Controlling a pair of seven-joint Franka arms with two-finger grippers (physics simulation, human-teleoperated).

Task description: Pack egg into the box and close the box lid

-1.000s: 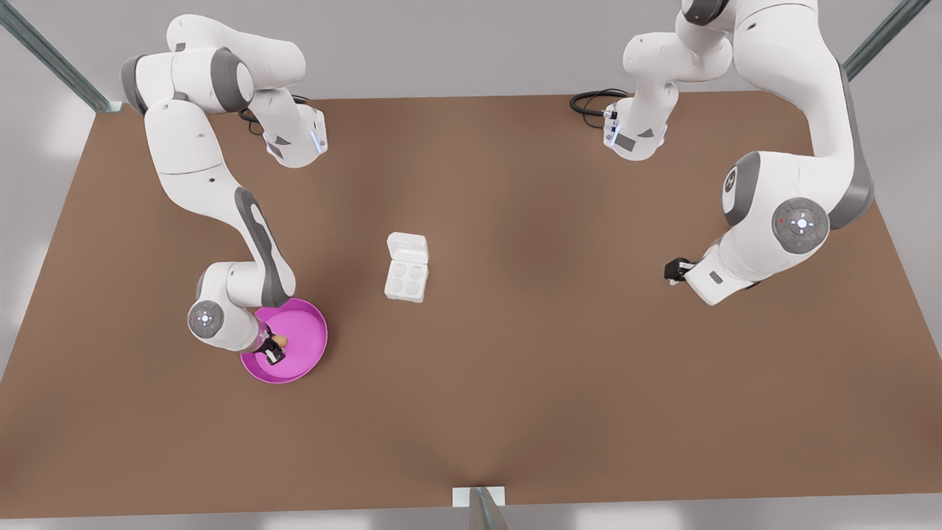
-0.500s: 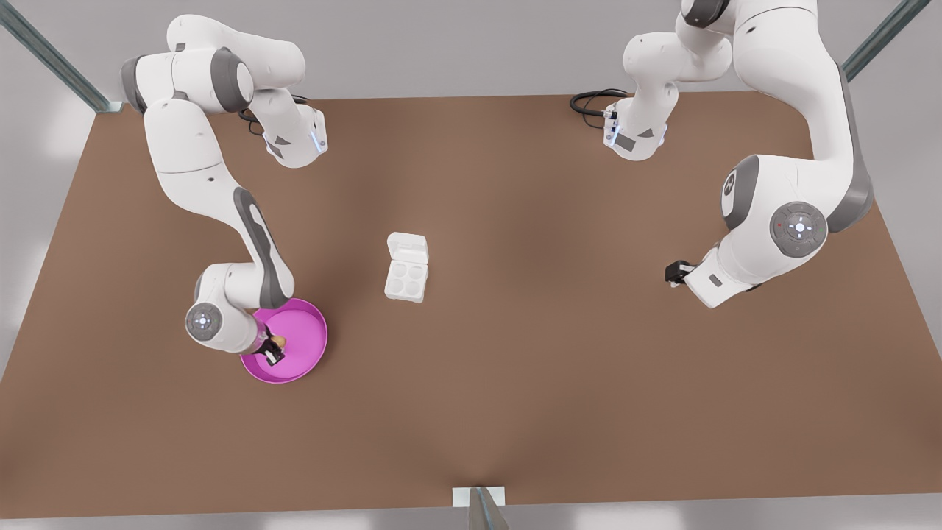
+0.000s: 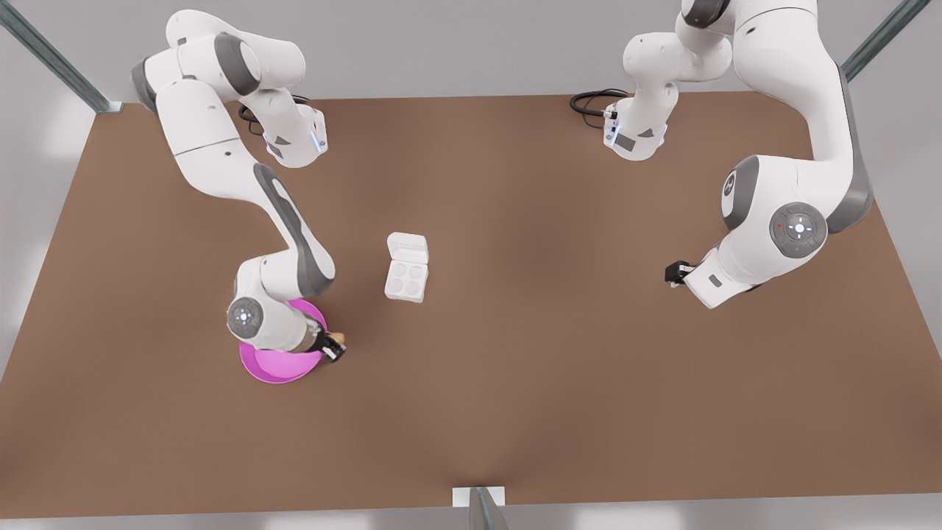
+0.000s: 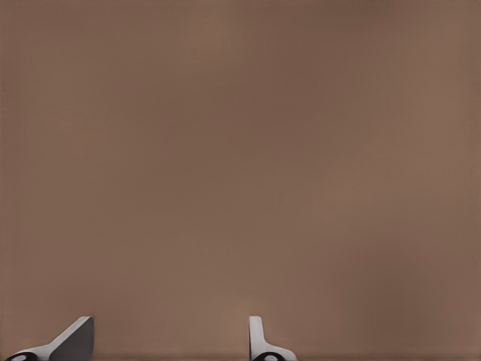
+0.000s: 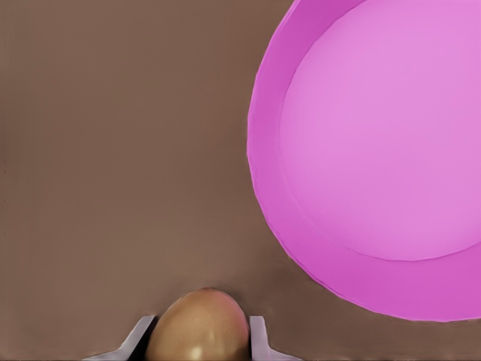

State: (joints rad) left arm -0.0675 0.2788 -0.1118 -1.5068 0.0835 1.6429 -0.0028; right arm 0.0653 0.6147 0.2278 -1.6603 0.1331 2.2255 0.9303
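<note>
Round pink shallow plate (image 3: pixel 276 366) sits toward the brown table's (image 3: pixel 515 368) left edge in the front view, nothing lying in it in the right wrist view (image 5: pixel 383 150). The right gripper (image 3: pixel 331 346) hangs just past the plate's rim toward the table centre, its fingers (image 5: pixel 259 338) pinching the small tan-brown oval egg (image 3: pixel 336 338), which is held above the tabletop beside the plate. Egg surface is smooth, brown with a small highlight (image 5: pixel 199 327); its long axis cannot be told from these views. Mid-table is the small white square egg carton, the box (image 3: pixel 405 280), four round cups all vacant. The white rounded-square box lid (image 3: pixel 408 247) is swung open on the side toward the table's far edge, hinged there to the base. Near the table's right edge the left gripper (image 3: pixel 673 272) waits above bare brown tabletop, its fingers (image 4: pixel 259 338) spread apart with nothing between them.
</note>
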